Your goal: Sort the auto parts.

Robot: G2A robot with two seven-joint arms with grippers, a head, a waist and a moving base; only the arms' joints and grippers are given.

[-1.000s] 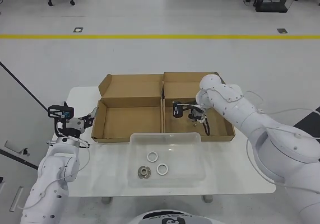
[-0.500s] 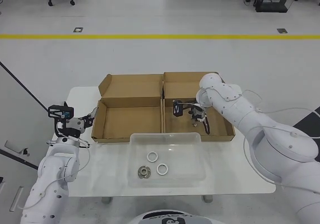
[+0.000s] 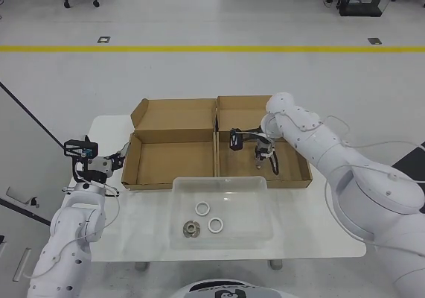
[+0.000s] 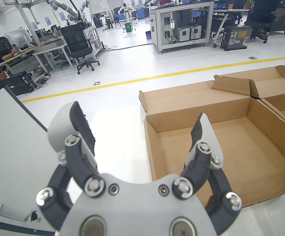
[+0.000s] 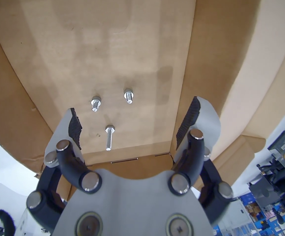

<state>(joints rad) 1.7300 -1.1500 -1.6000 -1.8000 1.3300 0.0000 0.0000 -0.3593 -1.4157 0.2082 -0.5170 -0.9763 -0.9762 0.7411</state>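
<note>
While the right tool (image 5: 135, 112) hangs open over the right cardboard box (image 3: 231, 167) at the top view's centre, a long bolt (image 5: 109, 137) and two short bolts (image 5: 96, 103) lie apart on its floor. Just below, two white rings (image 3: 204, 208) and a metal hub (image 3: 190, 228) sit in a clear tray (image 3: 266, 223). The left tool (image 4: 138, 119), also open, hovers beside the left box (image 3: 167, 164) at the bench (image 3: 309, 235) edge.

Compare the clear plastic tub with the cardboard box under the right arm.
The tub is clear plastic; the box is brown cardboard. The tub holds two white rings and a round metal part; the box holds three bolts. The right gripper, jaws open, hangs over the box, not the tub. Both are open-topped and sit on the table.
</note>
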